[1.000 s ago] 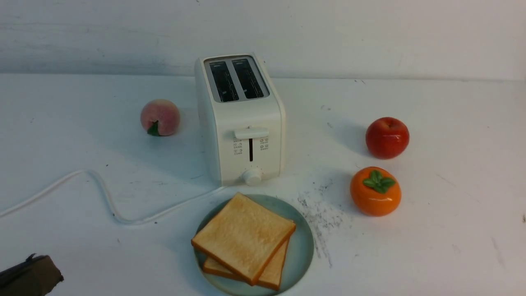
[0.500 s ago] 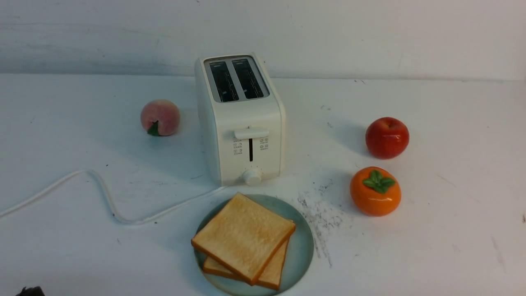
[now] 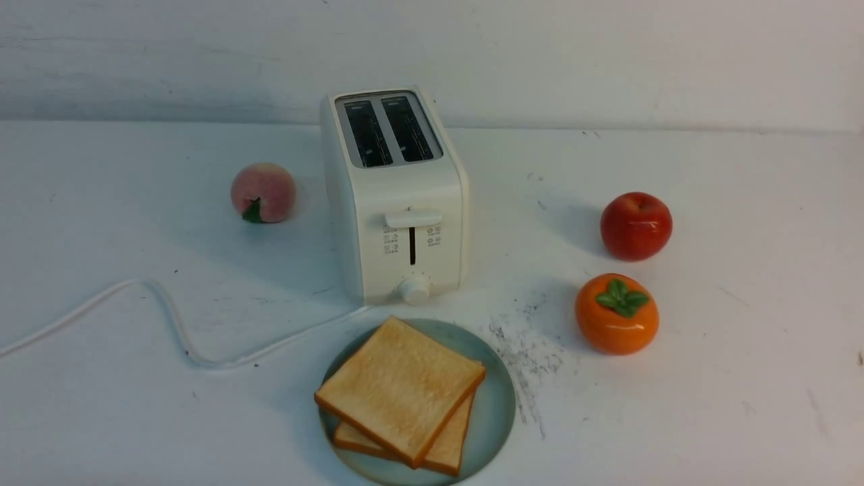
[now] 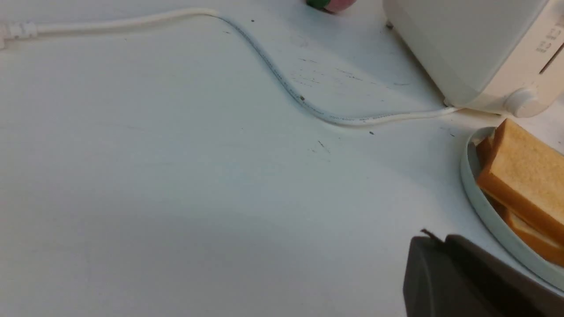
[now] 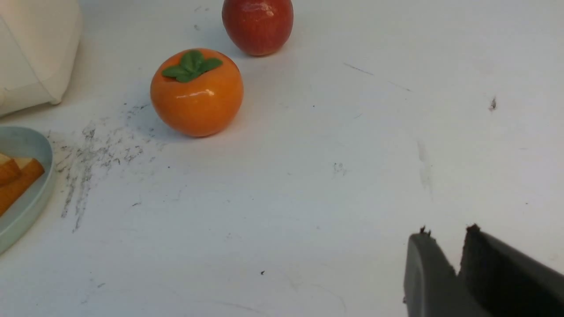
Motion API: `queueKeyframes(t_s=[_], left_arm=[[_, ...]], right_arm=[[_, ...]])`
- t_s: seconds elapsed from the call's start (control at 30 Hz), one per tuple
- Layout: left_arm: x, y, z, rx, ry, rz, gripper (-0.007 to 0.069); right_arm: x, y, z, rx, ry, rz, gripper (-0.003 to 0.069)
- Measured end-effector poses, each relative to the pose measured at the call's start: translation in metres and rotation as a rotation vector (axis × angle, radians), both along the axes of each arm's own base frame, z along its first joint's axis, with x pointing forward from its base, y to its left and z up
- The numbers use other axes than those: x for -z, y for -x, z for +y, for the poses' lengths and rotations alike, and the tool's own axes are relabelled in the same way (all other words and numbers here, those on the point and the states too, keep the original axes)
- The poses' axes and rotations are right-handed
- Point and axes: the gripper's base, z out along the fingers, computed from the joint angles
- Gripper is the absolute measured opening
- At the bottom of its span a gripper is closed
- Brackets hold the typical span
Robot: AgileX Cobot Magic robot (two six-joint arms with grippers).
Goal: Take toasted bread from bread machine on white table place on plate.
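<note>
Two slices of toasted bread [image 3: 399, 388] lie stacked and slightly askew on the plate [image 3: 496, 405], just in front of the bread machine [image 3: 395, 196]. Both of its slots [image 3: 388, 131] look dark and empty. All of this stands on the white table [image 3: 709, 405]. Neither gripper shows in the front view. In the left wrist view my left gripper [image 4: 436, 237] is shut and empty, hovering beside the plate's rim [image 4: 484, 215] and the toasted bread [image 4: 524, 176]. In the right wrist view my right gripper [image 5: 447, 231] has its jaws a little apart, empty, over bare table well away from the plate [image 5: 22, 207].
A peach [image 3: 263, 192] sits left of the bread machine. A red apple [image 3: 636, 225] and an orange persimmon [image 3: 616, 314] sit to its right. The white cord [image 3: 169, 317] snakes across the table's left side. Dark scuff marks [image 3: 530, 358] lie beside the plate.
The dark tip of my left gripper at the front view's bottom left corner has drawn back out of the picture. The toast, plate and bread machine have not moved.
</note>
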Motion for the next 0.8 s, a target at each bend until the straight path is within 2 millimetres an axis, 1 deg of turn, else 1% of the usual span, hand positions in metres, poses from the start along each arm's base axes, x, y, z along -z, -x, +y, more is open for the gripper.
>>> queueKeyframes(t_s=[0.3,0.8], left_arm=[[0.0005,-0.0002,0.0034,-0.063,-0.002,0.004,0.0024],[0.0005,-0.0002,0.0034,-0.064,-0.003,0.005,0.0037]], right_arm=[[0.0000,0.0000,0.0000,0.000,0.000,0.000,0.0138],[0.0000,0.0000,0.0000,0.000,0.000,0.000,0.0150]])
